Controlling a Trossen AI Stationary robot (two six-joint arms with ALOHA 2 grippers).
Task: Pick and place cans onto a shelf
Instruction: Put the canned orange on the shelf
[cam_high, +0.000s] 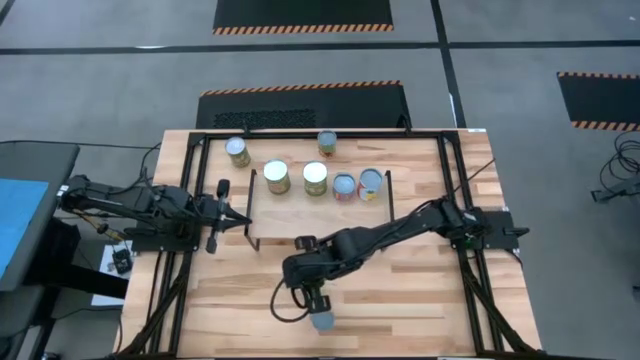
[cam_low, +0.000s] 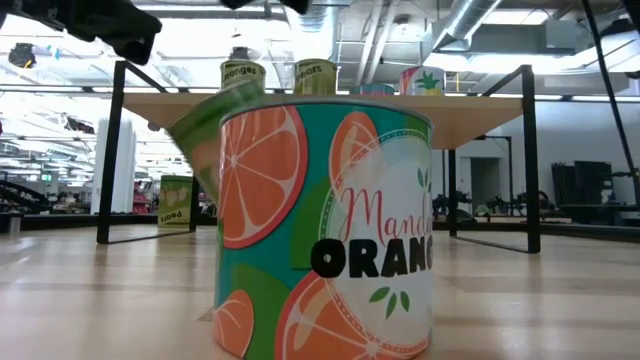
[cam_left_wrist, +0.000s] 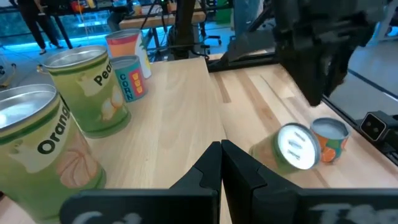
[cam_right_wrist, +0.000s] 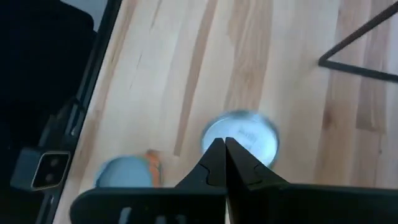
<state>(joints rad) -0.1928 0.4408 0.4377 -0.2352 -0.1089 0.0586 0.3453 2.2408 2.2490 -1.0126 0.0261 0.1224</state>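
Observation:
The shelf (cam_high: 300, 215) stands mid-table with several cans (cam_high: 315, 178) upright on it. Two more cans (cam_high: 237, 151) stand on the table beyond it. Near the table's front edge a mandarin-orange can (cam_low: 330, 230) stands upright, and it also shows in the high view (cam_high: 322, 320). Beside it a green-labelled can (cam_left_wrist: 293, 146) is tilted, its silvery top (cam_right_wrist: 245, 134) turned up toward the left. My right gripper (cam_right_wrist: 224, 148) is shut right above that top. My left gripper (cam_left_wrist: 221, 152) is shut and empty at the shelf's left end (cam_high: 240, 218). My right gripper's shut fingertips (cam_right_wrist: 216, 152) stand above the near rim of the tilted green can's top (cam_right_wrist: 239, 127), coming from above. They do not touch it. In the high view the gripper hides the can.
The shelf's black wire legs (cam_low: 530, 160) stand left and right of the two front cans. The table's front edge lies just beyond the orange can. A black frame runs along the table's sides (cam_high: 170, 290). Bare wood lies between the shelf and the front cans.

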